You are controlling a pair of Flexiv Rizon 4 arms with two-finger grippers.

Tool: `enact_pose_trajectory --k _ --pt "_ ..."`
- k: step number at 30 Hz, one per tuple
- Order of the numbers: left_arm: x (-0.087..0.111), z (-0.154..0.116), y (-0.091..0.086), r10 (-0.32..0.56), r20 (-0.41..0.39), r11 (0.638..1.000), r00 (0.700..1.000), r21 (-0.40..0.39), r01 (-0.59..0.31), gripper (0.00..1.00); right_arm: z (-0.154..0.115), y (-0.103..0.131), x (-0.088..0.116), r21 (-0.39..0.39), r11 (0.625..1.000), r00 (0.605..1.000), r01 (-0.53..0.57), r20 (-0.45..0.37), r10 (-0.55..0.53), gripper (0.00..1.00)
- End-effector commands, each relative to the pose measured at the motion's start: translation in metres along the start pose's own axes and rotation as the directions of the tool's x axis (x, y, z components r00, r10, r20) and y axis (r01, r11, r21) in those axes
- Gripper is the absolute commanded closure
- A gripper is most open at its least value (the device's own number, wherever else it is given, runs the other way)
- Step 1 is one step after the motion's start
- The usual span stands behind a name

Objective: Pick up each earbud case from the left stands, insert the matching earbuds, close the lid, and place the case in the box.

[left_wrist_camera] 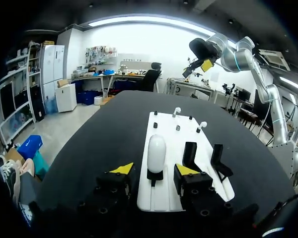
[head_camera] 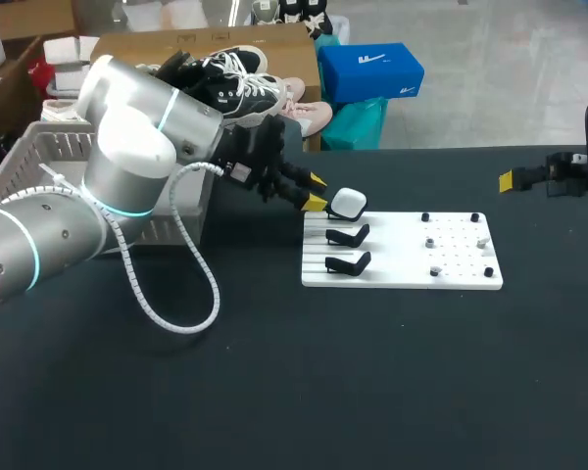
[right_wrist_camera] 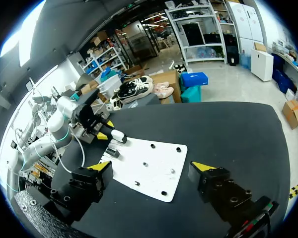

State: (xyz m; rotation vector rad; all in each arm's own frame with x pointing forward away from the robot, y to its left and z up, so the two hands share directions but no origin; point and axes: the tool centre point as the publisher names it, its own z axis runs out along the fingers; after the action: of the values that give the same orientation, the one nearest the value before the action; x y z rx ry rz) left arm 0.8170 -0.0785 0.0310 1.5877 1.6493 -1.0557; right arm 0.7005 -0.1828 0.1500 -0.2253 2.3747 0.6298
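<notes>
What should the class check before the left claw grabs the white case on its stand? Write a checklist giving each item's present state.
1. Left claw open: ok, its fingers stand wide apart.
2. White case lined up between those fingers: ok.
3. Case seated on its stand: ok.
4. Both fingers touching the case: not ok, there is a gap on each side.
5. Right claw away from the white board: ok, it is open and off to the side.
6. Case lid shut: ok.
</notes>
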Motion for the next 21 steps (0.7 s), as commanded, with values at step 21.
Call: enact_pose_trajectory --k 21 --pt "-0.003 0.022 0.006 0.014 0.013 0.999 1.000 0.032 -0.014 0.46 0.000 -0.001 0.000 -0.004 1.000 1.000 0.002 0.000 -0.002 0.00"
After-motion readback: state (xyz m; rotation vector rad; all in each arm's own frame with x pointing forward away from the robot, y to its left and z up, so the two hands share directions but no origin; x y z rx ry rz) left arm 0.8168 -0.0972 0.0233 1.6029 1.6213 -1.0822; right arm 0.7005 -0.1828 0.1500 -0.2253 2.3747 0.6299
